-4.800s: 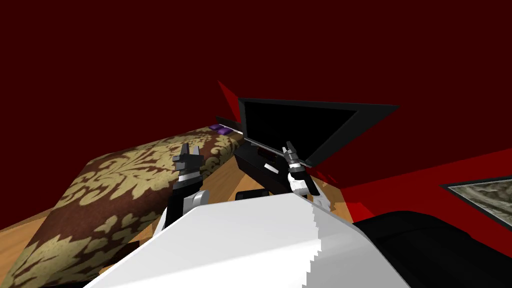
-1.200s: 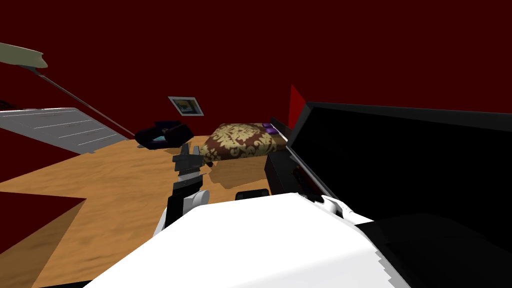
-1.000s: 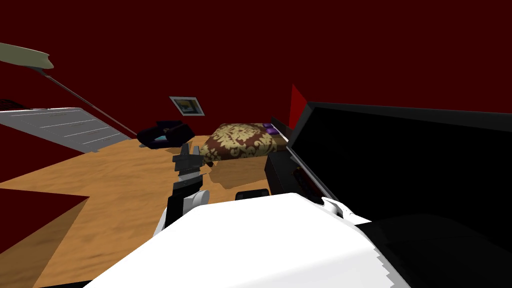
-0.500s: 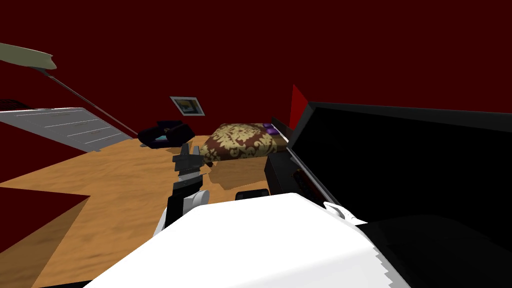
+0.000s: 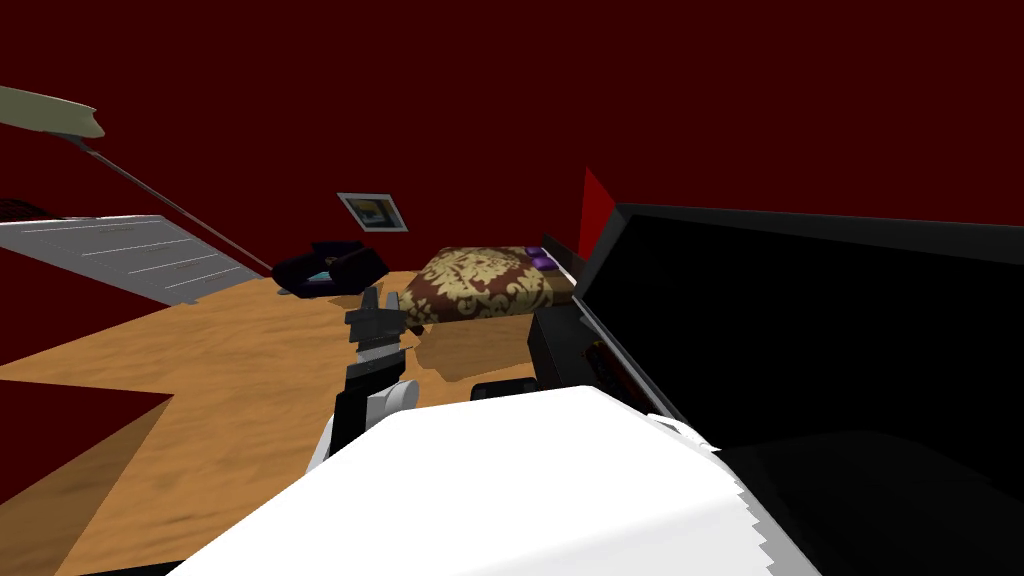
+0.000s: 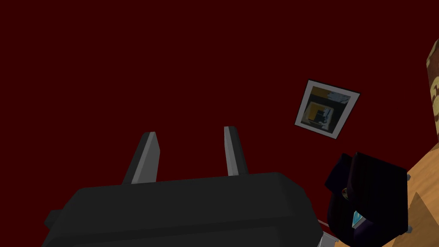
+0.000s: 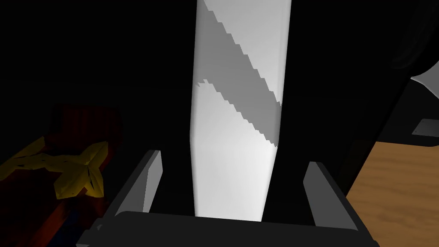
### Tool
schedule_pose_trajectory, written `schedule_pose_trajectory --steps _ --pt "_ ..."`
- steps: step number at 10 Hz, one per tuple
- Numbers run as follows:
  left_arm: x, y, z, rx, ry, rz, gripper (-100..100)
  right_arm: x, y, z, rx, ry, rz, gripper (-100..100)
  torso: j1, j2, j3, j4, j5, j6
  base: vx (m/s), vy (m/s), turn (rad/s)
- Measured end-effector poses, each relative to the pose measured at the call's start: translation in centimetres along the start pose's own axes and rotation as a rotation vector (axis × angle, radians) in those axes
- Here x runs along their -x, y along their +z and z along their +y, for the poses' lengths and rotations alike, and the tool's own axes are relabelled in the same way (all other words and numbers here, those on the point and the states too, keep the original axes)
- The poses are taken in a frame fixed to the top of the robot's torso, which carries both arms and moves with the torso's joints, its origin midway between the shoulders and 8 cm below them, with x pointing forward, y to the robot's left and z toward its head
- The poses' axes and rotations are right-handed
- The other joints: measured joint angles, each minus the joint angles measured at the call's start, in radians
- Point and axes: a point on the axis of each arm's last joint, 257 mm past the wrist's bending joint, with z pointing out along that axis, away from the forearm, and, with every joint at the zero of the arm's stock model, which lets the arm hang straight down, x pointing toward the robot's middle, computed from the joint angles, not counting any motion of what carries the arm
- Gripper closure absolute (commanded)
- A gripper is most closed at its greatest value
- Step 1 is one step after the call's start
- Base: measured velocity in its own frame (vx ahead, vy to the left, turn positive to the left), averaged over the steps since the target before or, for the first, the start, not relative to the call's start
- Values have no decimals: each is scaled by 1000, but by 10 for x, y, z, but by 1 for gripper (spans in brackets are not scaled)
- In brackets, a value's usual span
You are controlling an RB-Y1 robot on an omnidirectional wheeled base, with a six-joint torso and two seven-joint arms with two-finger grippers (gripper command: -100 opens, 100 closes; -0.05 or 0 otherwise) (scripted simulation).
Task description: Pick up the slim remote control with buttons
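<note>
Wood-grain floor [image 5: 230,360] beneath blade-fingered left gripper [image 5: 380,296]

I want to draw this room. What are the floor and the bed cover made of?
The floor looks like wood: orange-brown with streaky grain, matte. The bed cover seems to be cloth, dark brown with a pale leafy pattern, though the drawing leaves that open.
</note>
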Motion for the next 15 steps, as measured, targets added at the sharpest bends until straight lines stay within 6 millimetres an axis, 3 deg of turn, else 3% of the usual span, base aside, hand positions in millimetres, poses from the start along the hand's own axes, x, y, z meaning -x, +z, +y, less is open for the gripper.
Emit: schedule_pose_trajectory --steps 1,5,6,10,11,12,15 --pt "0 0 0 0 0 0 0 0 0 0 0 0 0 -100 1 1 1 0 0 0 -3 -19 49" --pt "0 0 0 0 0 0 0 -3 18 15 -2 18 -3 -100 -1 3 2 1 0 0 -14 -38 51" --pt "0 0 0 0 0 0 0 -4 18 15 -2 20 -3 100 0 2 1 1 0 0 0 0 0" --pt "0 0 0 0 0 0 0 -3 18 16 0 19 -4 100 1 1 1 0 0 0 0 0 0" --pt "0 0 0 0 0 0 0 -4 18 16 0 19 -4 0 1 1 1 0 1 0 0 0 0" --pt "0 0 0 0 0 0 0 -4 18 16 0 19 -4 100 1 1 1 0 1 0 14 24 -70" --pt "0 0 0 0 0 0 0 -1 6 6 -1 7 -2 100 4 0 0 0 2 0 15 41 -57"
